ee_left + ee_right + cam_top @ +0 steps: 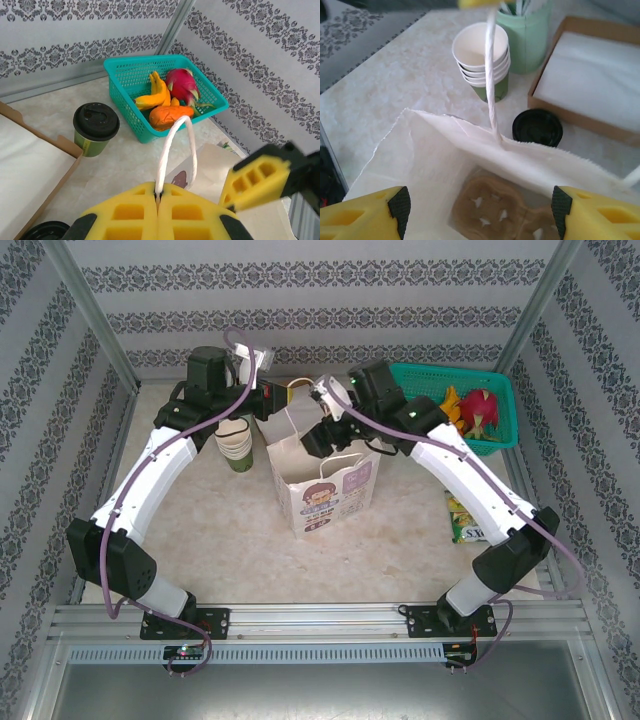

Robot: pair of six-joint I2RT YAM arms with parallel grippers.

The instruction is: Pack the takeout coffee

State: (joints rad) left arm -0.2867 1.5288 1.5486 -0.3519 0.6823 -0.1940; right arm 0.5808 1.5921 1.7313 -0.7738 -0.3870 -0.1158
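The takeout coffee (95,127), an olive-green cup under a black lid, stands upright on the table beside the teal basket. My left gripper (159,194) is shut on the white cord handle (170,145) of the paper bag (325,485) and holds it up. Over the bag's open mouth hangs my right gripper (480,212), open, with nothing between its fingers. A brown cup carrier (505,207) lies at the bottom of the bag. One yellow finger (255,182) of the right gripper shows in the left wrist view.
A teal basket (440,370) with fruit sits at the back right, and a snack packet (465,520) lies near the right arm. Left of the bag stand stacked lidless cups (482,60) and a mint straw holder (525,30); behind the bag are a loose black lid (538,127) and a cardboard napkin box (590,75).
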